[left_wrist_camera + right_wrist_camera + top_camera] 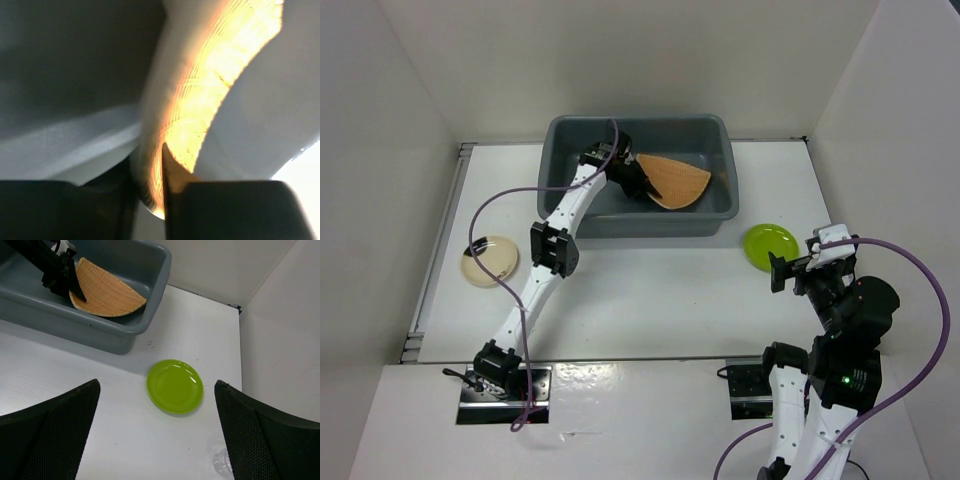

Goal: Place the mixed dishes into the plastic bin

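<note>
The orange-tan woven plate (675, 180) sits tilted inside the dark grey plastic bin (650, 225), toward its right half. My left gripper (638, 180) reaches into the bin and is shut on the plate's left edge. In the left wrist view the plate's rim (210, 100) runs between my fingers. The plate (107, 287) and bin (75, 325) also show in the right wrist view. The lime-green plate (770, 245) lies on the table right of the bin. My right gripper (782, 270) is open and empty, high above the table. The cream bowl (488, 260) lies at the table's left.
White walls close the table on the left, back and right. A metal rail (438, 250) runs along the left edge. The left arm's purple cable (480, 215) loops over the table between bowl and bin. A small clear speck (222, 460) lies below the right gripper.
</note>
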Robot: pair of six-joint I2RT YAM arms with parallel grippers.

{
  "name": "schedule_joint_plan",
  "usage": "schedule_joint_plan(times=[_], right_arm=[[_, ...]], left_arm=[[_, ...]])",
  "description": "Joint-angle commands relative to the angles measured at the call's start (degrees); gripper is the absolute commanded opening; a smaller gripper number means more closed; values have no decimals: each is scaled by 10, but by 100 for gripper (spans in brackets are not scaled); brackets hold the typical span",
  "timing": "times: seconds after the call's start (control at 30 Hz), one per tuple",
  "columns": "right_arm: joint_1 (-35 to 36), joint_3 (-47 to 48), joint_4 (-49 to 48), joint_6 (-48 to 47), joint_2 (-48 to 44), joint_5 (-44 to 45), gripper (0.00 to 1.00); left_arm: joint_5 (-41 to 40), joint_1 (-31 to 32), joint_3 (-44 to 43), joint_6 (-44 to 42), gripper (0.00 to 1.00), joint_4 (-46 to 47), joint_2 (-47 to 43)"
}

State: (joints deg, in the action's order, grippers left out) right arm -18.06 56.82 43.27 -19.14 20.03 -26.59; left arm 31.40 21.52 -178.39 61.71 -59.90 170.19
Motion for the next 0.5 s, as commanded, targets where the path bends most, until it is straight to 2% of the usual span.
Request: schedule_joint_plan(times=[0.0,0.1,0.23,0.3,0.37,0.47], right_arm=[[-5,-1,-27,5,-10,7,99],[-5,-1,-27,5,-10,7,99],[-5,-1,-27,5,-10,7,99],[-5,-1,-27,5,-17,7,99],[-5,-1,-27,5,-23,7,99],[-5,-7,-27,5,-30,7,99]], left_arm=[[32,-6,-14,-8,29,18,-2],[38,-11,-14,-20,45,11,3],[25,-17,-14,-46,81,-1,-3],[5,-17,-14,-69,86,-24,-27],[-55,-22,-14,-90,92,-49,-65],[-124,-22,-14,-117,94,-64,-118]])
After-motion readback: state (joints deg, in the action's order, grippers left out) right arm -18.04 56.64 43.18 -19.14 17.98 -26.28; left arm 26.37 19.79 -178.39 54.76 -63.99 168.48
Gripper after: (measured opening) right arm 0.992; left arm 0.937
